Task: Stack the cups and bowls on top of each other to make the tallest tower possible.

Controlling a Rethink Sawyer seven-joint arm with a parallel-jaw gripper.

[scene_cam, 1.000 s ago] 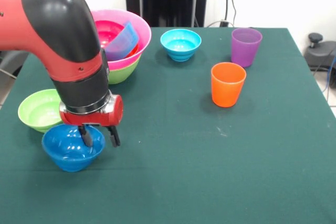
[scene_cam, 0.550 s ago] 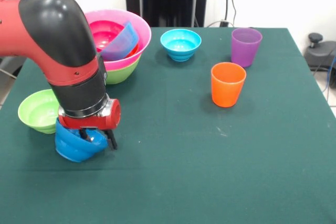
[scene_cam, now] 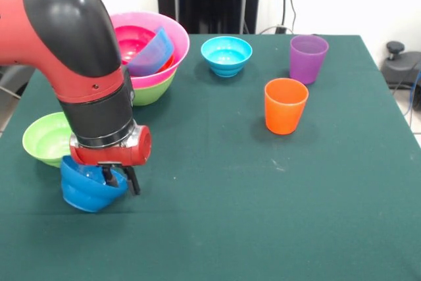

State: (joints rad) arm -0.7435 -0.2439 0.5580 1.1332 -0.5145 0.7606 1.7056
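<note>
Front view: pincer [scene_cam: 121, 178] closed on tilted blue bowl [scene_cam: 87, 189] rim; no legible writing.

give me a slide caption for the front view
Sawyer gripper grips a tilted blue bowl by its rim beside a lime green bowl.

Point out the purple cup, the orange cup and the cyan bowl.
purple cup [scene_cam: 308, 60]: front view, on its side wall.
orange cup [scene_cam: 285, 111]: front view, on its side wall.
cyan bowl [scene_cam: 226, 52]: front view, on its inside.
</note>
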